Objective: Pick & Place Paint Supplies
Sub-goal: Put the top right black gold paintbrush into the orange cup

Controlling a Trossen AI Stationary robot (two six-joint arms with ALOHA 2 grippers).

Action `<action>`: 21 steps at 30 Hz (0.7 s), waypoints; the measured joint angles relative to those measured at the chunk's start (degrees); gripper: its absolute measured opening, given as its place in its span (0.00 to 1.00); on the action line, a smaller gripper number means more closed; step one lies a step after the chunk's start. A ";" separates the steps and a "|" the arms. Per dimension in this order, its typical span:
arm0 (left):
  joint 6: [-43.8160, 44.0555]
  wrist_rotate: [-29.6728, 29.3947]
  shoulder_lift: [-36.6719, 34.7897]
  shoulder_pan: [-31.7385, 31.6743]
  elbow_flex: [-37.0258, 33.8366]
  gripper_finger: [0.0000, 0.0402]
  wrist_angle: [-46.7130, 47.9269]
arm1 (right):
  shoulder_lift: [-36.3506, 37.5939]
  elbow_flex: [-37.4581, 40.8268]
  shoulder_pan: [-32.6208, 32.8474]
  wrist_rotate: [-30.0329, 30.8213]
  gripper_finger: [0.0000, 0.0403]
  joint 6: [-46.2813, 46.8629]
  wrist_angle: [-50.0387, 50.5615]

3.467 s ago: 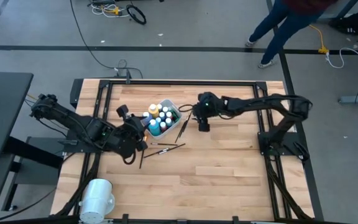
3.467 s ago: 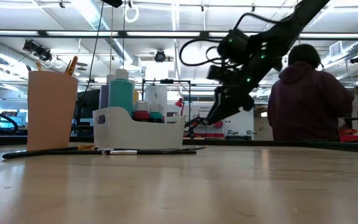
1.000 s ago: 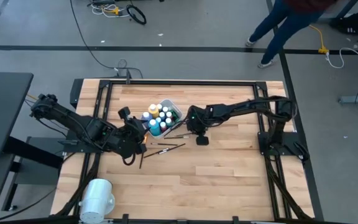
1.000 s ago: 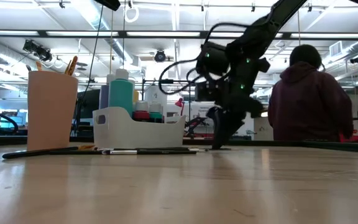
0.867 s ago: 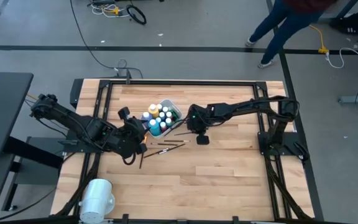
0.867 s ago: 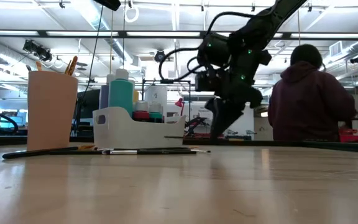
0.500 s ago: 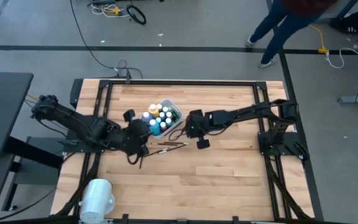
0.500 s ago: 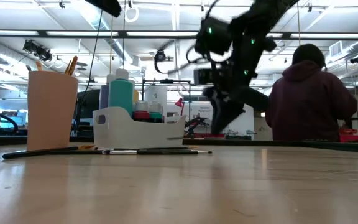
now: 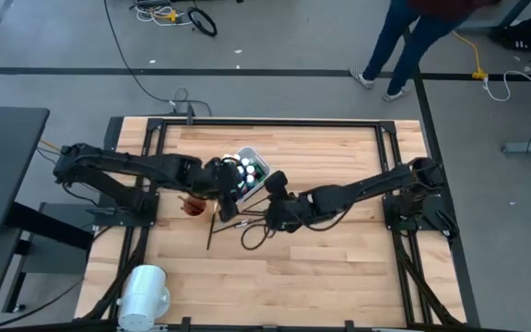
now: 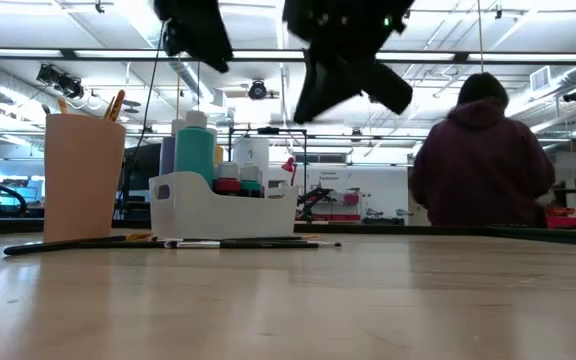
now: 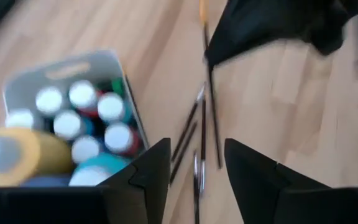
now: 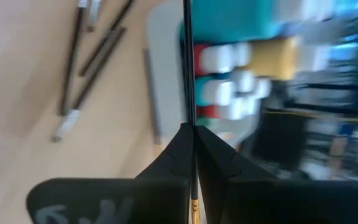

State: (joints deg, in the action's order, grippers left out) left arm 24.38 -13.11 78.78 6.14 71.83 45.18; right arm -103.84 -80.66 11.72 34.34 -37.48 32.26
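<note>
A white tub (image 9: pixel 250 169) holds white-capped paint bottles (image 11: pixel 82 121) near the table's middle. Several thin dark brushes (image 9: pixel 247 221) lie flat on the wood on its near side. Left of the tub stands a pinkish cup (image 10: pixel 83 175) with a brush (image 10: pixel 116 103) sticking out of it. My right gripper (image 9: pixel 267 194) hangs above the table just right of the tub, shut on one thin dark brush (image 12: pixel 187 62). My left gripper (image 11: pixel 197 171) is open and hovers over the loose brushes (image 11: pixel 201 140), touching nothing. My right gripper pinches the thin brush's dark shaft (image 12: pixel 189 118) between its two shut fingers. The brush lies along the fingers: most of its length sticks out ahead toward the tub, and an orange end (image 12: pixel 194 208) shows behind the fingertips. The brush is lifted clear of the table.
A large white cylinder (image 9: pixel 144 293) lies at the near left corner. A black frame (image 9: pixel 265 123) runs around the table's edges. A person (image 10: pixel 483 165) stands beyond the far edge. Bare wood lies toward the near right.
My right gripper has risen from the table beside the tub, gone toward the table's left and near edges, and rolled, and has closed. My left gripper has swung toward the table's right, off the cup, to a place over the loose brushes by the tub.
</note>
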 joint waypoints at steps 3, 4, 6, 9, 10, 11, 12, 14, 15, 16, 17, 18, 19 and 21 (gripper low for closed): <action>-0.02 3.21 1.26 -2.28 0.07 0.43 -0.89 | 0.07 -0.36 1.60 5.29 0.03 -2.95 -2.26; -0.02 3.75 1.49 -2.95 -0.01 0.43 -0.11 | 0.07 -0.31 1.98 6.93 0.03 -4.28 -3.49; -0.04 5.00 2.68 -3.95 0.03 0.44 -1.51 | 0.07 -0.35 2.52 8.74 0.03 -6.74 -5.80; -1.11 7.61 3.28 -5.20 -0.15 0.44 -1.27 | 0.07 -0.33 2.57 9.21 0.03 -9.99 -8.91; -1.20 7.97 3.84 -5.24 0.04 0.44 -2.96 | 0.07 -0.33 2.56 9.47 0.03 -10.66 -9.48; -1.27 8.06 4.21 -5.29 0.18 0.44 -4.02 | 0.07 -0.30 2.56 10.13 0.03 -11.53 -10.23; -1.53 8.14 4.43 -5.51 0.10 0.44 -3.71 | 0.07 -0.28 2.56 10.63 0.03 -12.66 -11.19; -2.54 8.33 5.03 -5.56 -0.09 0.44 -3.43 | 0.10 -0.28 2.54 10.93 0.03 -14.04 -12.45; -3.05 8.51 5.40 -5.61 0.08 0.44 -4.65 | 0.10 -0.28 2.54 10.94 0.03 -14.42 -12.98; -3.86 8.50 5.58 -5.69 0.04 0.44 -4.30 | 0.10 -0.28 2.54 10.90 0.03 -14.53 -13.50; -4.21 8.51 5.60 -5.74 -0.06 0.44 -3.53 | 0.10 -0.28 2.47 10.82 0.03 -14.62 -13.77; -4.33 8.49 5.67 -5.74 -0.06 0.44 -4.18 | 0.10 -0.31 2.42 10.90 0.03 -14.59 -13.84; -4.39 8.47 5.78 -5.74 0.03 0.44 -5.15 | 0.10 -0.30 2.41 11.11 0.03 -14.64 -13.83; -5.05 8.43 5.84 -5.77 0.01 0.44 -4.49 | 0.10 -0.28 2.36 11.45 0.03 -15.49 -14.00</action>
State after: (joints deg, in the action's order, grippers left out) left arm 19.33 -4.68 84.62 0.37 71.84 40.69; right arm -103.74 -80.95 14.08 45.79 -52.97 18.25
